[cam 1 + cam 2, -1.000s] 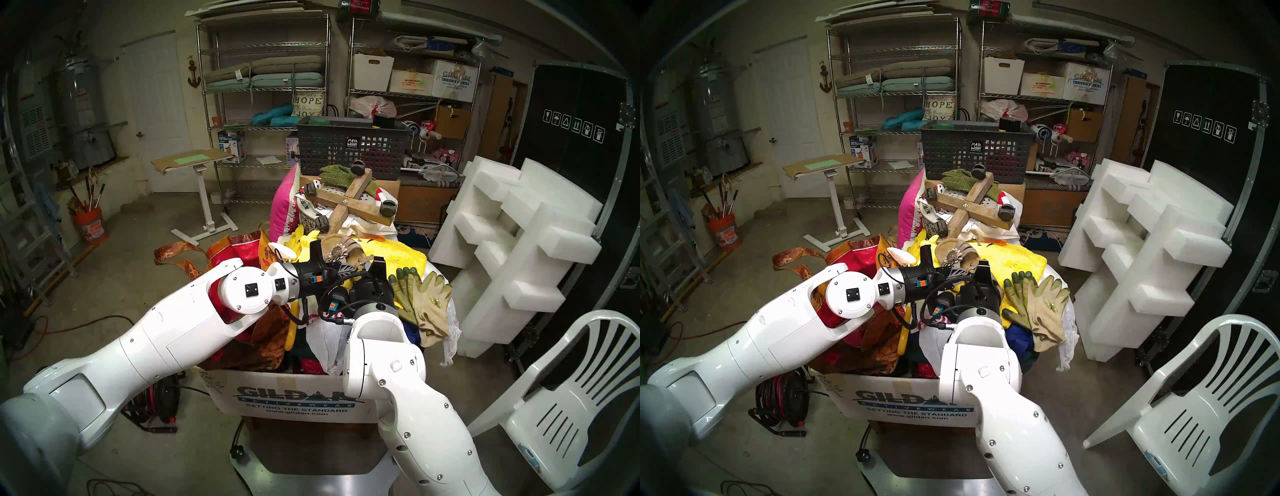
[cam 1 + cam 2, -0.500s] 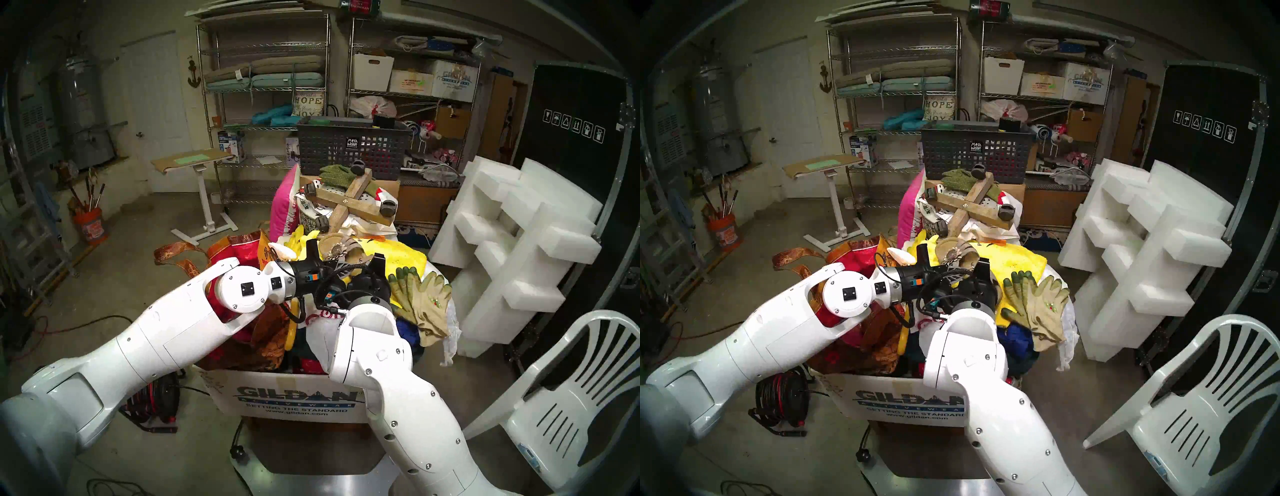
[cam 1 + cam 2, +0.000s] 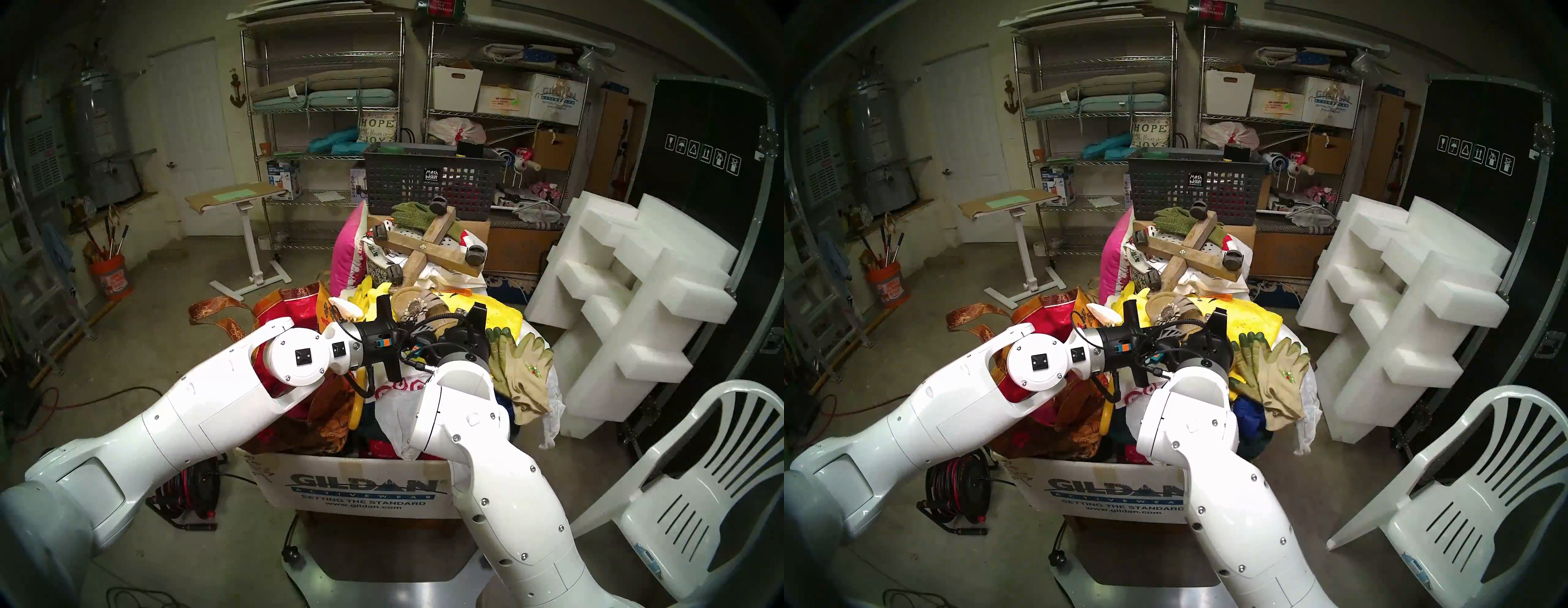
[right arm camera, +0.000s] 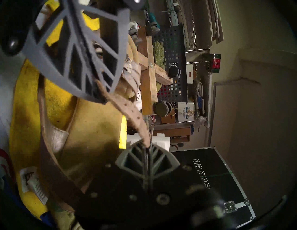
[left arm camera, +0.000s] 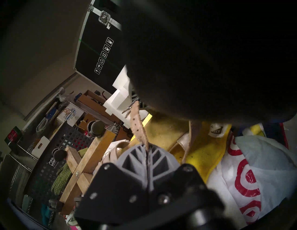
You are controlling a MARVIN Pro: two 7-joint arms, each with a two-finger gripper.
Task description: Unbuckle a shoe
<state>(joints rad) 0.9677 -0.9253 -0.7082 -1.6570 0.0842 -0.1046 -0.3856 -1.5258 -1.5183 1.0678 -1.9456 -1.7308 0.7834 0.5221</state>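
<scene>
The shoe (image 3: 418, 302), a tan sandal with a brown-and-cream flower, lies on top of the pile on yellow cloth (image 3: 502, 316). Its pale strap (image 5: 138, 126), punched with holes, runs taut between both grippers. My left gripper (image 5: 147, 147) is shut on one part of the strap. My right gripper (image 4: 147, 146) is shut on the strap (image 4: 128, 112) at its far part, near the small metal buckle (image 5: 128, 109). In the right wrist view the left gripper (image 4: 102, 99) shows at the upper left. From the head, both wrists meet just in front of the shoe (image 3: 1172, 312).
Tan gloves with green fingertips (image 3: 519, 369) lie right of my right wrist. Behind the shoe sit a wooden caster cross (image 3: 428, 248) and a dark mesh basket (image 3: 428, 182). The pile fills a Gildan box (image 3: 360, 492). White foam blocks (image 3: 636, 297) and a plastic chair (image 3: 700, 488) stand to the right.
My right wrist has turned and shifted right and away, its elbow swinging in, drawing the strap out from the left gripper. The left arm has hardly moved.
</scene>
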